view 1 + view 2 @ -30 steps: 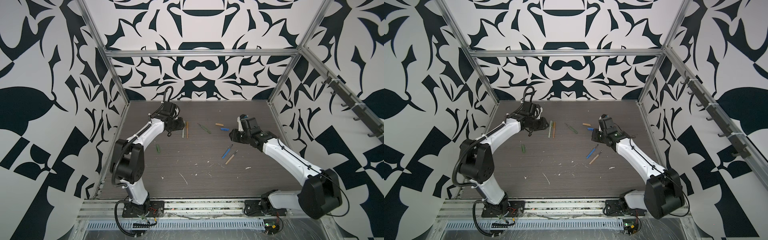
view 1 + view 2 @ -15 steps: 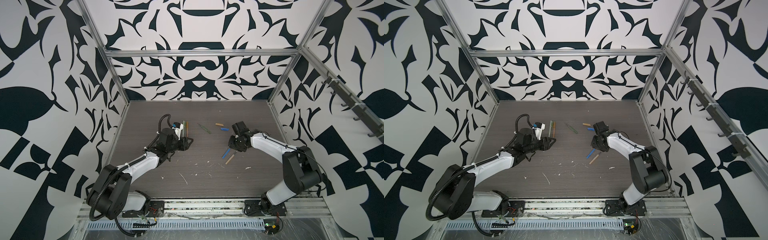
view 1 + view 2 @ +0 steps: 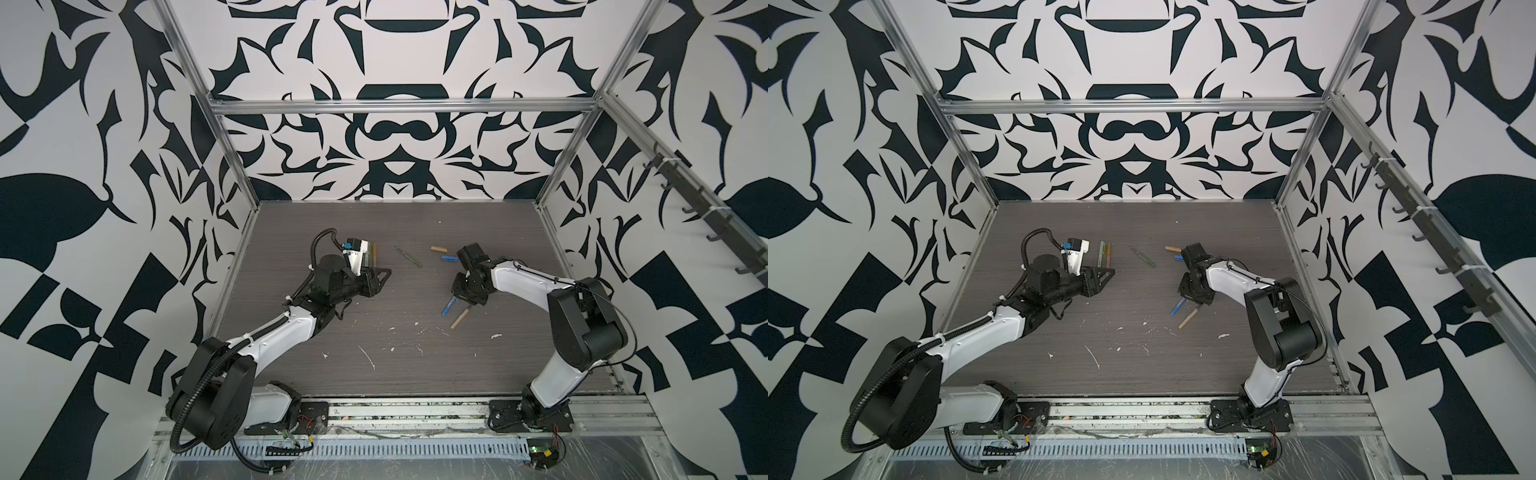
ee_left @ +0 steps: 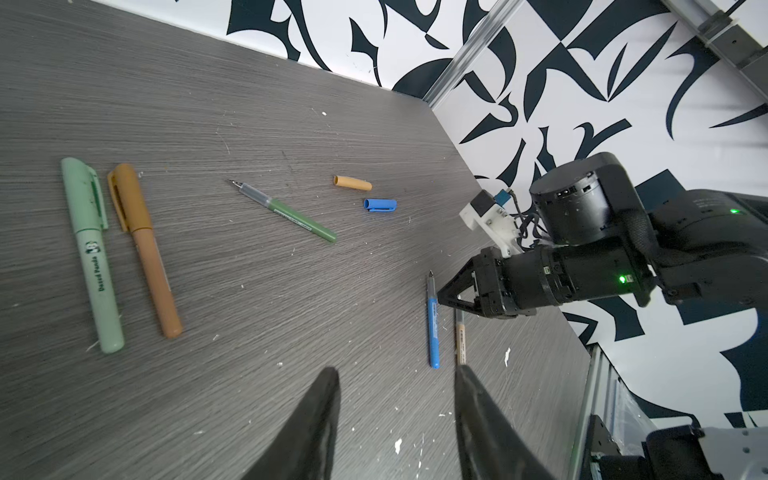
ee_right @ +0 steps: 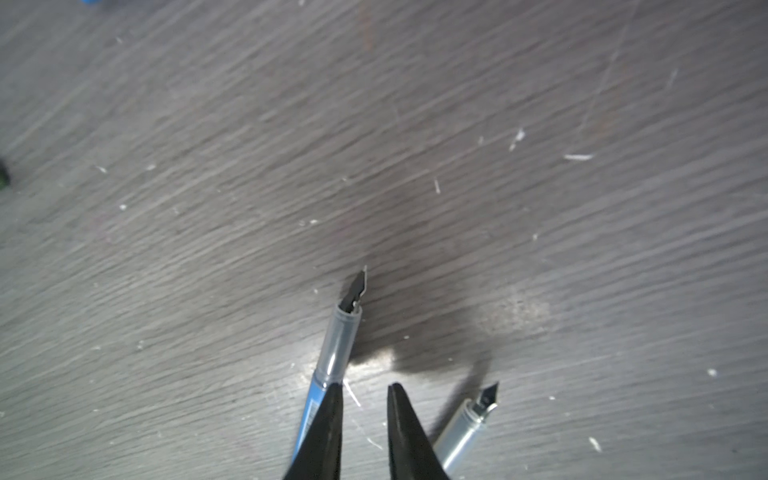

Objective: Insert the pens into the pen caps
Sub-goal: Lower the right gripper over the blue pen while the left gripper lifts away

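My right gripper (image 5: 365,386) is down at the table between the uncapped blue pen (image 5: 336,345) and the tan pen (image 5: 469,424). Its jaws are narrowly open over bare table, and one finger (image 5: 328,419) lies over the blue barrel. Both top views show the right gripper (image 3: 457,296) above the blue pen (image 3: 449,307). My left gripper (image 4: 395,374) hangs open and empty above the table's middle. An uncapped dark green pen (image 4: 286,214), a tan cap (image 4: 352,183) and a blue cap (image 4: 380,205) lie further back.
A pale green pen (image 4: 93,257) and an ochre-brown pen (image 4: 145,253), both capped, lie side by side at the back left. White flecks are scattered over the grey table (image 3: 415,365). Patterned walls and metal posts close in three sides.
The left arm has swung from the back of the table toward the middle. The right gripper has come down between the blue and tan pens. The left gripper has left the capped pens.
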